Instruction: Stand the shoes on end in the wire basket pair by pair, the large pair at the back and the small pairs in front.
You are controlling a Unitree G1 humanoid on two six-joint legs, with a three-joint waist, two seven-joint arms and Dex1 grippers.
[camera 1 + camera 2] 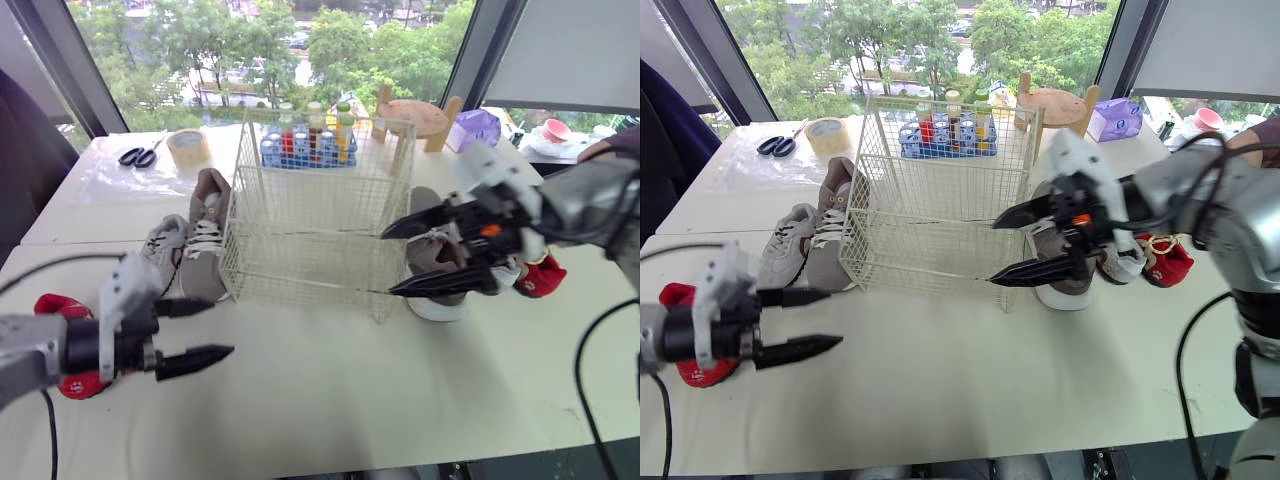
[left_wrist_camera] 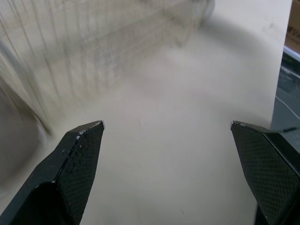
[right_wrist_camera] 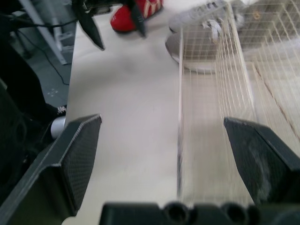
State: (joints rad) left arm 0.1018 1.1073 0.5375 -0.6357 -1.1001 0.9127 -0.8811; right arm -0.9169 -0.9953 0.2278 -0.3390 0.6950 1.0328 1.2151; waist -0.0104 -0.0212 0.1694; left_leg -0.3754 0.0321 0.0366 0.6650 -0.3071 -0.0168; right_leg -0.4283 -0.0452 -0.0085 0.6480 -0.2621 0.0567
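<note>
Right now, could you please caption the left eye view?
Both open, left gripper and right gripper near the empty wire basket; grey shoes outside.

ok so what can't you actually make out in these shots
- red shoe, left eye view: mostly behind the left gripper
- grey shoe right of the wire basket: middle covered by the right gripper
- bottles behind the basket: labels too small
- left wrist view: basket mesh blurred
</note>
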